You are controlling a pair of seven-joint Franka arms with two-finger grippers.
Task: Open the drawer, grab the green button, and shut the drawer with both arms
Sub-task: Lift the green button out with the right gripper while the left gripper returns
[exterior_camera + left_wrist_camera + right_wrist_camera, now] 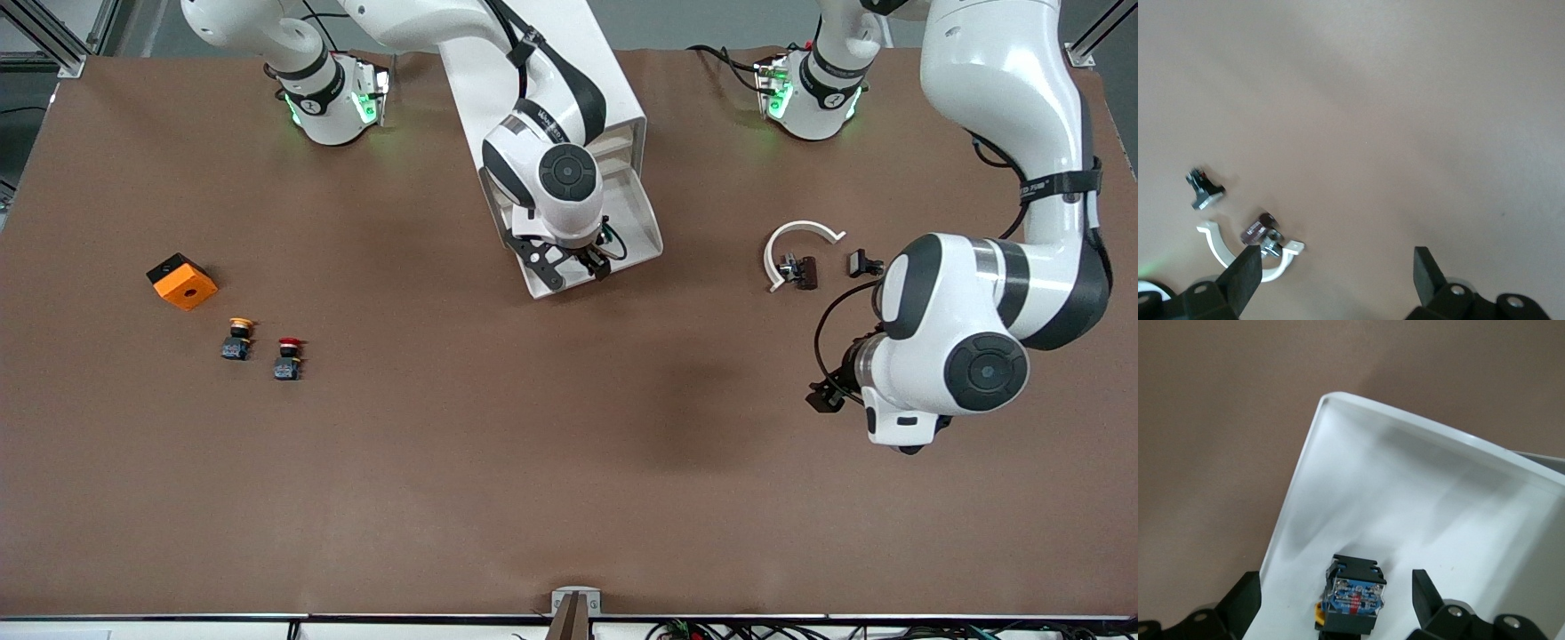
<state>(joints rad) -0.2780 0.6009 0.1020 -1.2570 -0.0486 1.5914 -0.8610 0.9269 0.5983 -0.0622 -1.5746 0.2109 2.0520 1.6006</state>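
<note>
Three buttons (pixel 237 339), one orange block (pixel 182 281), one clamp (pixel 794 245).

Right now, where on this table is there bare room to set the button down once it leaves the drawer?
Widest bare patch: the tabletop nearer the camera than the open drawer, between the red-capped button and the left gripper. Crowded: around the white clamp and by the orange block.

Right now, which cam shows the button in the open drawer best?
Right wrist view: the button lies in the drawer, between the open right pincer fingers. In the front view the right arm hides it; the left wrist view misses it.
</note>
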